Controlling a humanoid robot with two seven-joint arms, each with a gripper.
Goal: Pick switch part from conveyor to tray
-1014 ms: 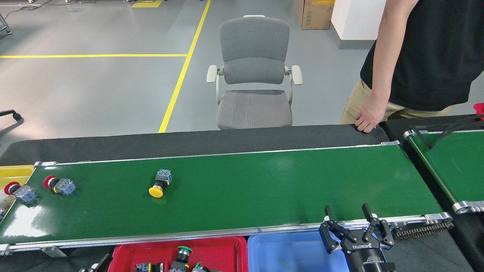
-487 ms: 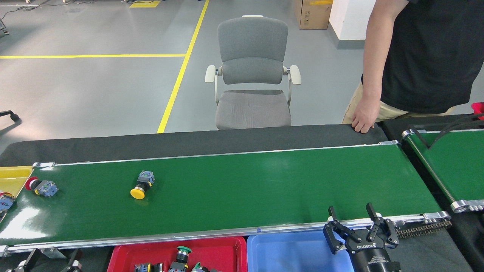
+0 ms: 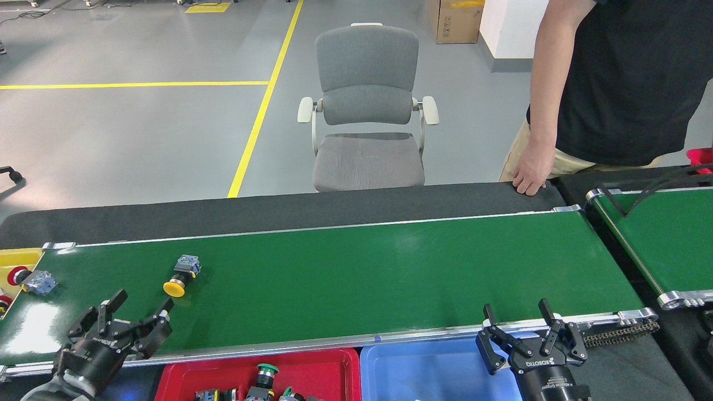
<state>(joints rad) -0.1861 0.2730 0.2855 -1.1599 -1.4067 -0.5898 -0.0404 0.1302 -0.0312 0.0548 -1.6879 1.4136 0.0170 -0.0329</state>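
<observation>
A switch part with a yellow cap [image 3: 181, 276] lies on its side on the long green conveyor [image 3: 345, 278], towards its left end. A second switch part with a red cap [image 3: 32, 280] sits at the belt's far left end. My left gripper [image 3: 140, 306] stands open above the belt's near edge, a little below and left of the yellow-capped part, holding nothing. Over the blue tray [image 3: 429, 370], my right gripper [image 3: 516, 313] is open and holds nothing. The red tray [image 3: 184, 370] holds several switch parts.
A person stands at the back right with a hand [image 3: 529, 174] on the black table edge. A grey office chair [image 3: 366, 111] is behind the table. A second green belt [image 3: 668, 239] sits at the right. A yellow bin [image 3: 14, 259] is at the far left.
The yellow-capped and red-capped parts have travelled left along the belt. My left gripper has moved further into view at the lower left. My right gripper has barely moved.
</observation>
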